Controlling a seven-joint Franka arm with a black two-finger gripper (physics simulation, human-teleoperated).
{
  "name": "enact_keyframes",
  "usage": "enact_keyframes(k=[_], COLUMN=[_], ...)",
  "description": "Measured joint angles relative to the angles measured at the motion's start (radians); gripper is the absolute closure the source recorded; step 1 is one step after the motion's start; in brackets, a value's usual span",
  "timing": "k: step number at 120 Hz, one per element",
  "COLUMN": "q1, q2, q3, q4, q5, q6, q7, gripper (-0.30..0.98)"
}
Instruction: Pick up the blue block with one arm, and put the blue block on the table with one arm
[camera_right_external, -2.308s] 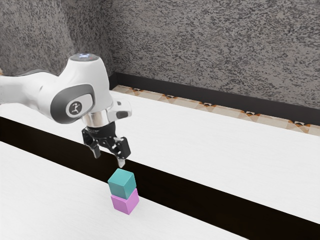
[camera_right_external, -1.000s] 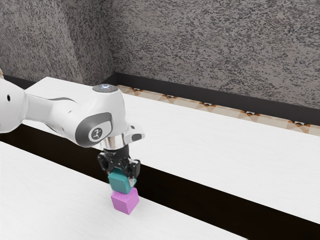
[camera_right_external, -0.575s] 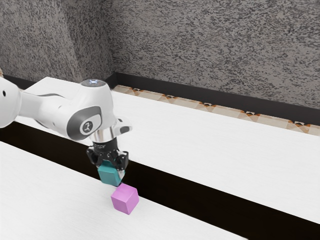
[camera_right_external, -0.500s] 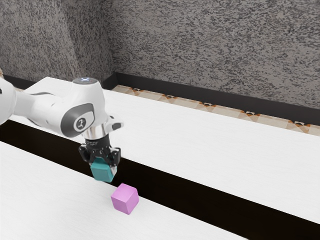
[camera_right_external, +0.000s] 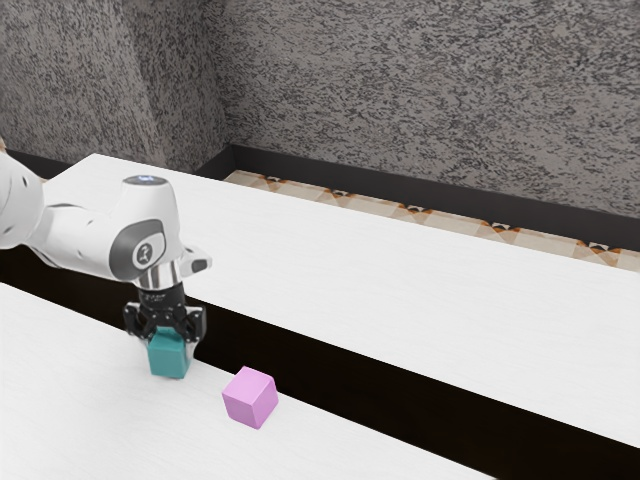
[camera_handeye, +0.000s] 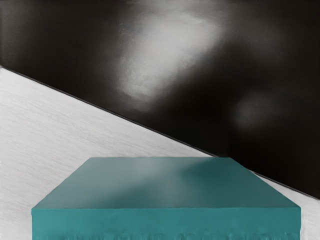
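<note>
The arm (camera_right_external: 80, 238) enters from the exterior view's left, its hand pointing down over the near white bench (camera_right_external: 90, 410). The pincer (camera_right_external: 169, 347) is closed on the blue block (camera_right_external: 168, 358), a teal cube, with one finger against each of two opposite sides. The block sits low at the bench, near its edge along the dark band (camera_right_external: 330, 380); whether its underside touches the surface cannot be determined. A pink block (camera_right_external: 250, 398) rests on the bench toward the exterior view's right, near the same edge and apart from the blue block. Beyond the dark band lies a second white surface (camera_right_external: 400, 275). Behind that are noted a patterned floor (camera_right_external: 375, 206), a black skirting (camera_right_external: 400, 187) and a mottled grey wall (camera_right_external: 430, 90). In the wrist view, the blue block presents a flat upper face, partly in shadow, and one upright side. The straight boundary between pale bench and dark band runs obliquely past it, and blurred pale patches mark the dark area.
</note>
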Motion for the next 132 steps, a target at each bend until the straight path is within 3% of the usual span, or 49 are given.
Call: enact_keyframes(k=[34, 60, 100, 132], q1=[0.007, 0.003, -0.111, -0.217], q2=[-0.112, -0.146, -0.169, -0.171], q3=[0.007, -0.002, -0.004, -0.002], q4=[0.078, 0.303, 0.629, 0.63], q5=[0.011, 0.023, 0.068, 0.097], q6=[-0.077, -0.277, -0.607, -0.712], q7=[0.019, 0.042, 0.083, 0.101], gripper=[0.04, 0.02, 0.0, 0.0])
